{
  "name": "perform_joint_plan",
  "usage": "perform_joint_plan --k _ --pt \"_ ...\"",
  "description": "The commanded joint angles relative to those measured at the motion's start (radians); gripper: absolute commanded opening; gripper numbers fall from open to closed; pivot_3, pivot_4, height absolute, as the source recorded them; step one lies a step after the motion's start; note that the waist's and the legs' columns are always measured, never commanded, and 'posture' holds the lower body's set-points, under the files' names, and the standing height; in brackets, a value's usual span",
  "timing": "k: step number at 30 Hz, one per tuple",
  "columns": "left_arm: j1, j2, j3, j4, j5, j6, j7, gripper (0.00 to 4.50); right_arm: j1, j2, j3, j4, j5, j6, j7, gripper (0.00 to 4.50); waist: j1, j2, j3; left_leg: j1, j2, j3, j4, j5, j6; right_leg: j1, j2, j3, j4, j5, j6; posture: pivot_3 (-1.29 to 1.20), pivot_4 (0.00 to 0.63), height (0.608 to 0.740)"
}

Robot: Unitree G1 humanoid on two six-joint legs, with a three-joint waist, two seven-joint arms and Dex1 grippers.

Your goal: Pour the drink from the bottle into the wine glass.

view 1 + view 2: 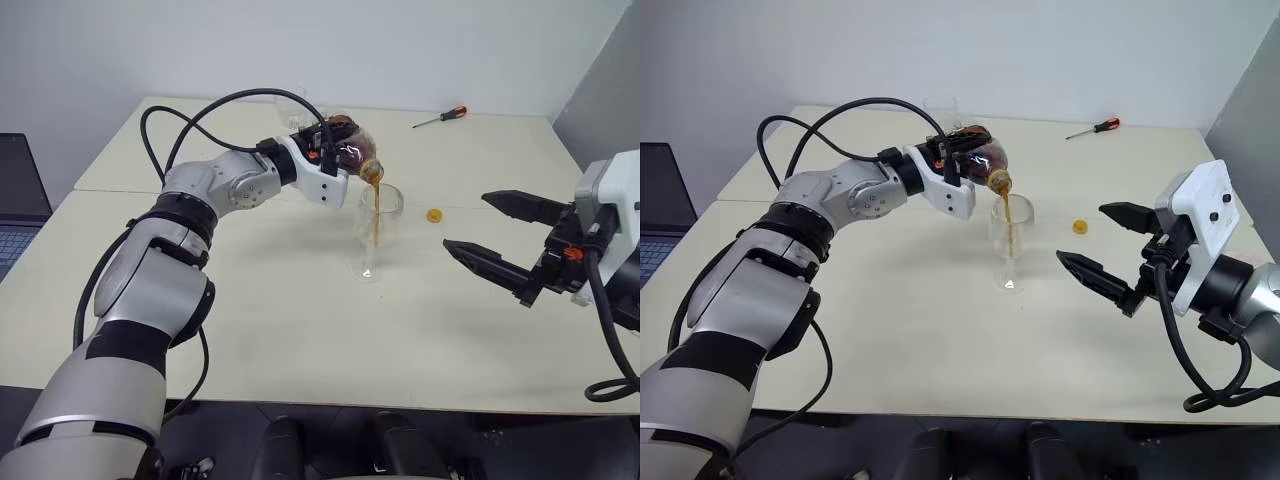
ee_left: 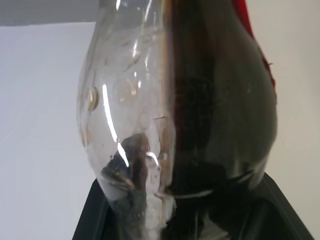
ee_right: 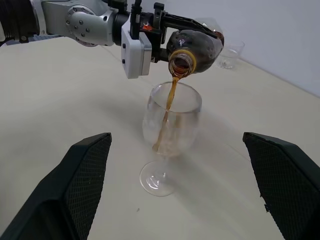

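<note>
My left gripper (image 1: 334,146) is shut on the bottle (image 1: 352,150), which is tipped over with its open mouth above the wine glass (image 1: 379,214). A thin brown stream of the drink (image 3: 170,102) falls from the mouth into the bowl. The glass stands upright on the table, with a little liquid at the bottom of the bowl. In the left wrist view the bottle (image 2: 200,100) is partly dark with drink and partly clear. My right gripper (image 1: 466,220) hangs open to the right of the glass, apart from it, with nothing between its fingers.
A small yellow cap (image 1: 434,214) lies on the table (image 1: 300,340) between the glass and my right gripper. A red-handled screwdriver (image 1: 441,117) lies at the back right. A clear tumbler (image 1: 940,108) stands behind the bottle. A laptop (image 1: 15,200) sits off the left edge.
</note>
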Motion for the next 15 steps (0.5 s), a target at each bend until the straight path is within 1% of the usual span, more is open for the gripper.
perform_joint_plan --k 1,15 --pt "-0.053 0.008 0.003 -0.006 -0.003 -0.002 0.034 1.69 -0.014 -0.012 -0.009 -0.010 0.001 -0.023 0.002 4.50 0.000 0.000 0.000 0.000 0.000 0.000 0.000 0.000 0.000 0.000 0.000 0.000 0.000 0.000 0.000 0.00 0.150 0.740" --pt "-0.070 0.018 -0.019 0.005 0.023 0.008 0.077 1.69 -0.015 -0.010 -0.005 -0.009 -0.004 -0.024 0.005 4.50 0.000 0.000 0.000 0.000 0.000 0.000 0.000 0.000 0.000 0.000 0.000 0.000 0.000 0.000 0.000 0.00 0.150 0.740"
